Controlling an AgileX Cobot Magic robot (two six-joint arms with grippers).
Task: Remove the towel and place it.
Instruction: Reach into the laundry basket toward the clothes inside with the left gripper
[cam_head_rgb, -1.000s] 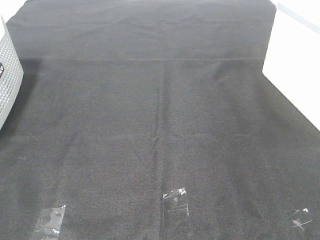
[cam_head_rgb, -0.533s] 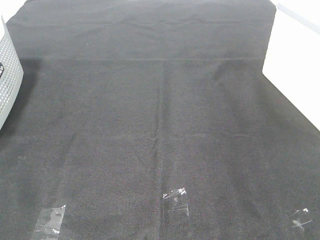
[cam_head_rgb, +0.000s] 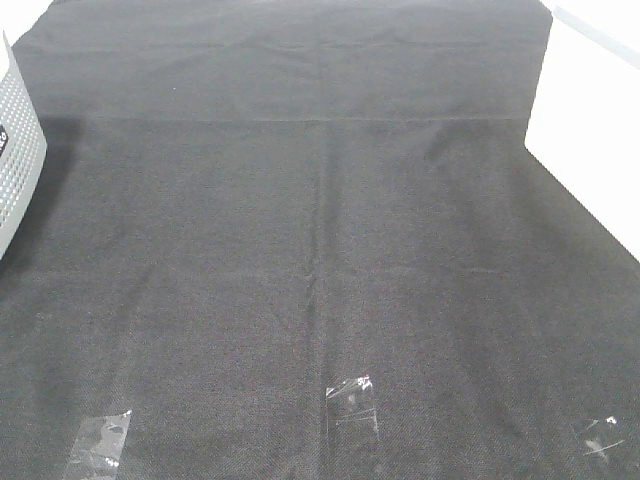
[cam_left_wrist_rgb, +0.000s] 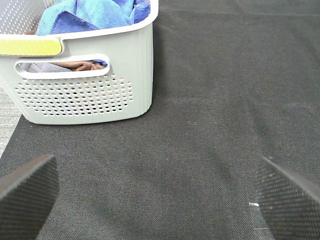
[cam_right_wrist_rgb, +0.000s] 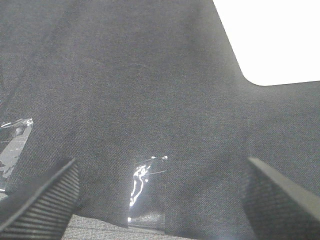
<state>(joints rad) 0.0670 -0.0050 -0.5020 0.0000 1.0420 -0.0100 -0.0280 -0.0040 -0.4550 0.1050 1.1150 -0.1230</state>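
The blue towel (cam_left_wrist_rgb: 95, 12) lies bunched in the basket (cam_left_wrist_rgb: 85, 95) at the left of the counter (cam_head_rgb: 320, 250), so the left claw (cam_left_wrist_rgb: 157, 194), wide and empty like the right claw (cam_right_wrist_rgb: 160, 195), should pinch a top fold.

No writing can be read anywhere. The basket (cam_left_wrist_rgb: 85, 85), beyond the left fingers (cam_left_wrist_rgb: 25, 190), carries a yellow strip (cam_left_wrist_rgb: 30, 46) on its rim, but no letters can be made out on it. In the high view a dark mark (cam_head_rgb: 3, 137) on the basket's wall is cut off and too small to read.
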